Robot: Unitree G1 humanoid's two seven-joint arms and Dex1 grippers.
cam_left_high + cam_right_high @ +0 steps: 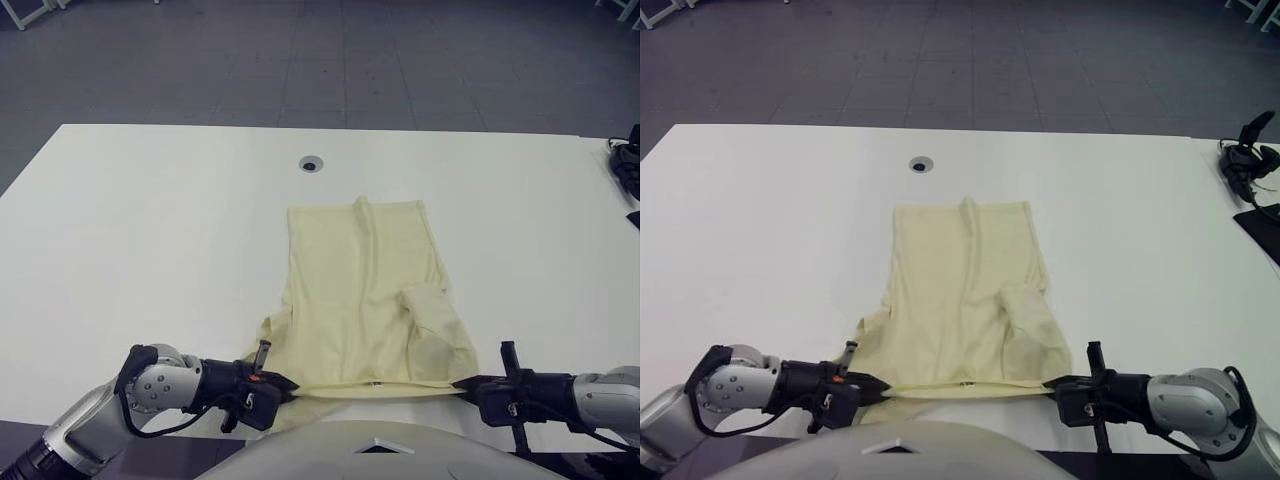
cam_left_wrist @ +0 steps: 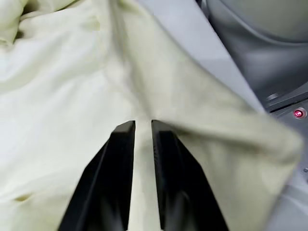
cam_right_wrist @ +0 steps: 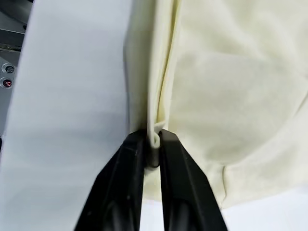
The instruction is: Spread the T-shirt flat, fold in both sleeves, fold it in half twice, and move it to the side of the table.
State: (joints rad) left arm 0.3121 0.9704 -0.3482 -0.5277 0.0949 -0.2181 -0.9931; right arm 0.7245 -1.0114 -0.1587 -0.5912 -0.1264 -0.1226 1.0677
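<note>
The plain pale-yellow fabric T-shirt (image 1: 365, 300) at the frame's centre lies on a white tabletop (image 1: 150, 250). Across the top runs a dark grey floor (image 1: 400, 60) gridded with faint tile lines. At lower left and lower right, the two-fingered left gripper (image 1: 290, 386) and right gripper (image 1: 462, 384) are matte black.

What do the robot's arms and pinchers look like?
The left arm and right arm are shiny silver-grey with round joints. A thin black cable loops by each wrist. The left gripper and right gripper are black, each with two flat, pointed fingers. The left has an orange mark.
</note>
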